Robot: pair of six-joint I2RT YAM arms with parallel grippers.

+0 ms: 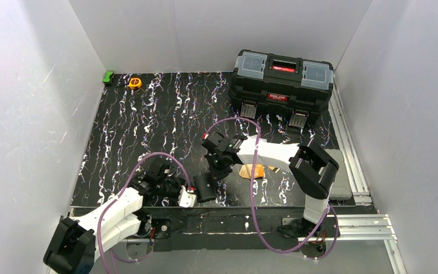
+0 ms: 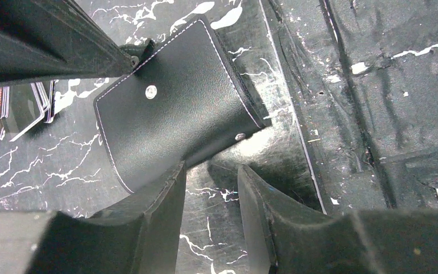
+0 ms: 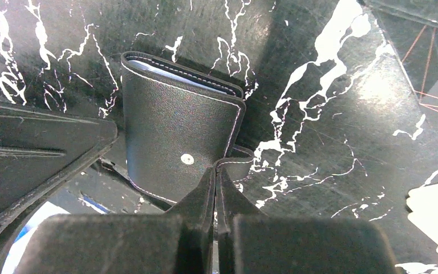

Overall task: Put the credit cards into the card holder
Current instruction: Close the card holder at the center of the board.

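Beside the card holder [image 3: 177, 125], the right tool [image 3: 215, 171] sits pressed together and the left tool [image 2: 211, 168] stands spread

card holder [image 3: 177, 131]: black grained leather look, matt with slight sheen, pale stitching, small shiny metal snap studs. counter [image 1: 148, 125]: smooth glossy black, white marble-like veins. fingers [image 2: 148, 228]: matt black plastic, faintly rough. toolbox [image 1: 282, 80]: black hard plastic, grey translucent lid panels, metal latches. cards [image 1: 252, 170]: orange, smooth, plastic-looking. walls [image 1: 34, 114]: matt white panels.
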